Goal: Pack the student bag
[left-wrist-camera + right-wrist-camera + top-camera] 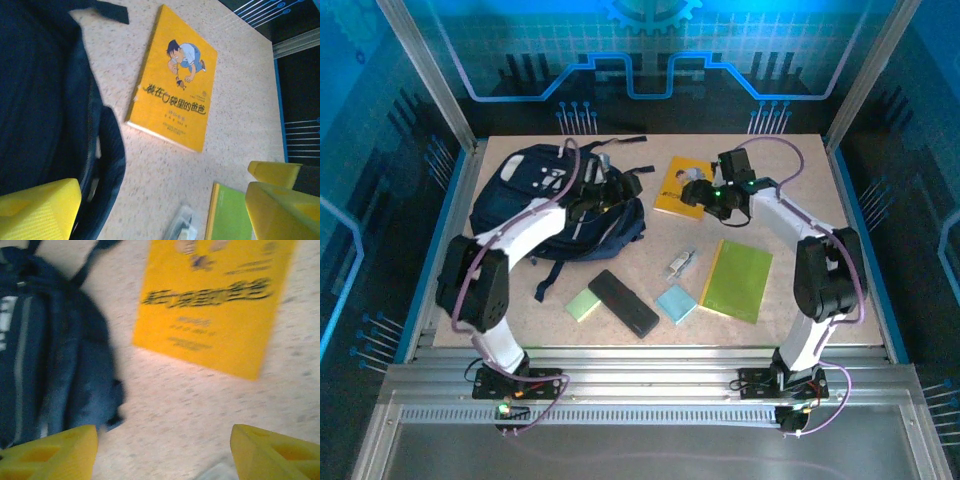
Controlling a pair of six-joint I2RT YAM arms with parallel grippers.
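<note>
The student bag (530, 195), a dark navy backpack with pale patches, lies at the back left of the table. My left gripper (618, 187) hovers over the bag's right edge. In the left wrist view the left gripper (165, 212) is open, with the student bag (40, 100) to its left and the bag's edge, table, a clear packet and part of a green notebook between its yellow fingers (40, 210). My right gripper (703, 197) hangs just above a yellow book (672, 190). In the right wrist view the right gripper (162, 455) is open over bare table, with the yellow book (215, 305) ahead and the student bag (50, 350) to the left.
A green notebook (738, 280) lies right of centre. A small clear packet (682, 264), a light blue pad (677, 303), a black rectangular case (623, 302) and a light green pad (584, 304) sit along the front. Metal frame posts border the table.
</note>
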